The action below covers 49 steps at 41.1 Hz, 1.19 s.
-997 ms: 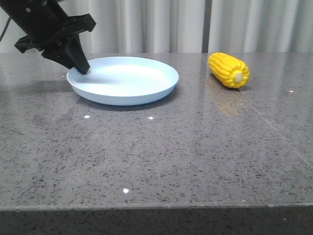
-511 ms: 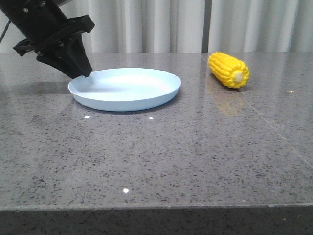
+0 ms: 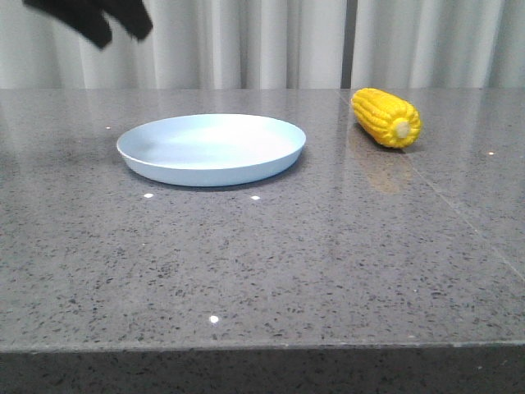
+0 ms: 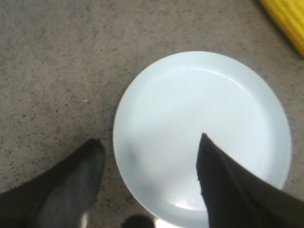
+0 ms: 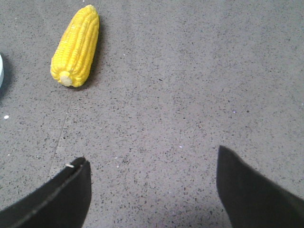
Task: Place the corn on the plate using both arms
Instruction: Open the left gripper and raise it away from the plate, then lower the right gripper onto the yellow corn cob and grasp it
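Observation:
The pale blue plate (image 3: 212,148) lies flat on the grey stone table, left of centre. The yellow corn (image 3: 385,117) lies on the table at the back right, its pale stub end toward me. My left gripper (image 3: 115,25) is high above the plate's left side, at the top edge of the front view. In the left wrist view it (image 4: 149,142) is open and empty above the plate (image 4: 199,128). My right gripper (image 5: 152,161) is open and empty over bare table, well apart from the corn (image 5: 76,45). The right arm is out of the front view.
The grey speckled table (image 3: 328,246) reaches to its front edge at the bottom of the front view. White curtains (image 3: 271,41) hang behind the table.
My left gripper let go of the plate's left rim and rose up and away. The plate settled flat after being tilted and shifted slightly right. The corn has not moved.

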{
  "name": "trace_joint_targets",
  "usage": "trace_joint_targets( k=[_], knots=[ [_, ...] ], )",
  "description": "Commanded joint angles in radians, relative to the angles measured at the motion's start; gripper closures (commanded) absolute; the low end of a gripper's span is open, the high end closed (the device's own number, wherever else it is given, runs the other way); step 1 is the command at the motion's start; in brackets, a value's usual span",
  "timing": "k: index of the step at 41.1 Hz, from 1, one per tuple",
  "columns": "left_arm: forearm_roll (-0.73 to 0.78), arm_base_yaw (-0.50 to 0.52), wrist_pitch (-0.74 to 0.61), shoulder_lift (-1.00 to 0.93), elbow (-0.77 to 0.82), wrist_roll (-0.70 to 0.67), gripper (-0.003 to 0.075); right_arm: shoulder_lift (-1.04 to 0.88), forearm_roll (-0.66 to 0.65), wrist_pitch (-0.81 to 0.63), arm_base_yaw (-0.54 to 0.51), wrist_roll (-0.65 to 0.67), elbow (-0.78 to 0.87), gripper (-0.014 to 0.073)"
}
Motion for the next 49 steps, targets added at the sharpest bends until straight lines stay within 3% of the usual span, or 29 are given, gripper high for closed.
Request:
trace_joint_targets(
  k=[1,10,22,29,49],
  knots=[
    [0.03,-0.06,-0.076,-0.17,0.042,-0.003,0.0295,0.027,-0.009,-0.027,-0.003,-0.019,-0.07,0.0022],
    [0.094,-0.134,-0.232,-0.434,0.313,-0.003,0.0297,0.151,0.031,0.183,0.011,-0.081,-0.245,0.0022],
    [0.092,-0.141,-0.241,-0.637,0.552,-0.003,0.03,0.374,0.045,0.286,0.17,-0.103,-0.461,0.0022],
    [0.092,-0.141,-0.241,-0.664,0.581,-0.003,0.03,0.547,0.06,0.296,0.241,-0.099,-0.598,0.0022],
    [0.092,-0.141,-0.249,-0.664,0.584,-0.003,0.03,1.038,0.055,0.304,0.23,0.002,-0.957,0.0022]
  ],
)
